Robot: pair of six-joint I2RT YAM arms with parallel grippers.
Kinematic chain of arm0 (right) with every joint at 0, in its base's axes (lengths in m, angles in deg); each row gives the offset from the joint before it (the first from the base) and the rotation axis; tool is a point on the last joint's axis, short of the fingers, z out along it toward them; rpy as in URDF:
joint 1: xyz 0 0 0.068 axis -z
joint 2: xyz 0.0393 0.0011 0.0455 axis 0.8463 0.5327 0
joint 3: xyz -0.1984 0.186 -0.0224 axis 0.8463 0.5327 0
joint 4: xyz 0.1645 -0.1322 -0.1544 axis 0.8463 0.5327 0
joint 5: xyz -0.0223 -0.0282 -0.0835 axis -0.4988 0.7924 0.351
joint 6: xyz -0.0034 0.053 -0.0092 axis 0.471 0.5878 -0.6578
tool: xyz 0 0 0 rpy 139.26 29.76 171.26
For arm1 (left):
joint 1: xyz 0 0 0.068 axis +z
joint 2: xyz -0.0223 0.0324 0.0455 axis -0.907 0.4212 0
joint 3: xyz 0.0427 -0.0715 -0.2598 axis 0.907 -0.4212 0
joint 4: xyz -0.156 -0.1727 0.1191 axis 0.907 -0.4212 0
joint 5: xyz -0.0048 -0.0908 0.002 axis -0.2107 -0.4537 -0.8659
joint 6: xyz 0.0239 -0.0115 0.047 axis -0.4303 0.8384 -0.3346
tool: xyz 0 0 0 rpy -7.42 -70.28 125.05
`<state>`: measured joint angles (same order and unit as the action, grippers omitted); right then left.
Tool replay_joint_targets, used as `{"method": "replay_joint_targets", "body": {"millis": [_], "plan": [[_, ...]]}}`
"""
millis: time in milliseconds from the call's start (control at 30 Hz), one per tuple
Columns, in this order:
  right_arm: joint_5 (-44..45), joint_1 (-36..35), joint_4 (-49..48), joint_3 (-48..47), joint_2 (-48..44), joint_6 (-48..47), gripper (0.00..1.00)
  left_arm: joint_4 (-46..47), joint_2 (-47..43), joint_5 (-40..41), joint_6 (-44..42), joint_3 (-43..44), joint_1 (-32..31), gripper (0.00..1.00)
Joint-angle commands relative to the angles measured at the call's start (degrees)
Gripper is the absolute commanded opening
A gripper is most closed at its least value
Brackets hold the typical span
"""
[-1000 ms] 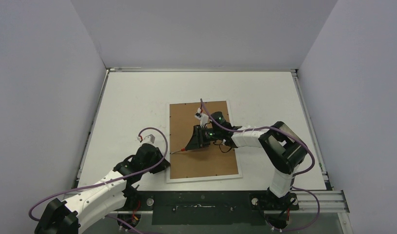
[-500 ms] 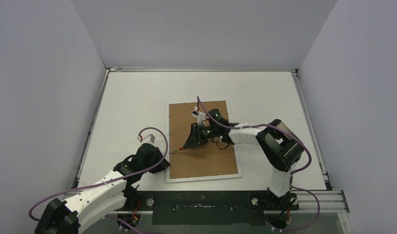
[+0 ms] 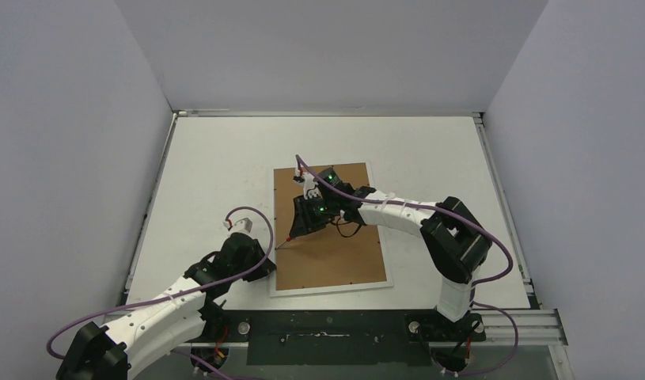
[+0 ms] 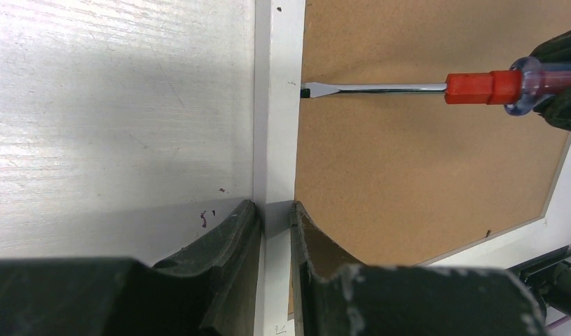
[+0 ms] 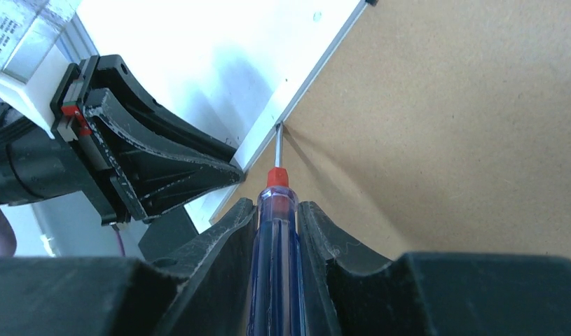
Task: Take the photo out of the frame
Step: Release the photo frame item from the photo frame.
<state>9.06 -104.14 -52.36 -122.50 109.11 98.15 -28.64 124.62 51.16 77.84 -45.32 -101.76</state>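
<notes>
The white table point(image 3: 208, 174) carried the frame point(image 3: 331, 290), which lay flat and face down in the middle, a little toward my right, with its brown backing board point(image 3: 335, 257) turned up and the narrow white border strips showing round it. The photo was hidden under that board, so I could not see it. My left arm reached in low from the near left corner, and my left gripper point(image 4: 274, 210) sat at the frame's left strip close to its near corner. There my two fingers stood narrow, one on the table side and one on the board side, pinching the white strip between them. My right arm stretched across the board from the right, and my right gripper point(image 5: 277, 206) hung over the board's left half, tilted down toward the left edge. Its fingers were closed on the blue handle of the screwdriver point(image 5: 274, 231), the red collar poking out just past my fingertips. The thin metal blade ran on from there, and its flat tip met the seam where the board joins the left strip, a little farther along that strip than my left fingers.
</notes>
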Motion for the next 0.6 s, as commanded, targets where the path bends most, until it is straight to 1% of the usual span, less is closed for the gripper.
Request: {"method": "replay_joint_targets", "body": {"millis": [0, 367, 567], "plan": [[7.6, -4.4, 5.0, -4.6, -0.7, -3.3, 0.0, -0.3, 0.3, -1.0, -0.7, -1.5, -0.2, 0.0], [18.0, -11.8, 14.3, -17.2, 3.4, -3.7, 0.0, -2.3, -5.9, 0.3, 1.4, -2.8, -0.2, 0.0], [25.4, -15.8, 19.3, -23.9, 6.1, -3.4, 0.0, -2.7, -8.5, 1.0, 2.6, -4.1, -0.2, 0.0]]}}
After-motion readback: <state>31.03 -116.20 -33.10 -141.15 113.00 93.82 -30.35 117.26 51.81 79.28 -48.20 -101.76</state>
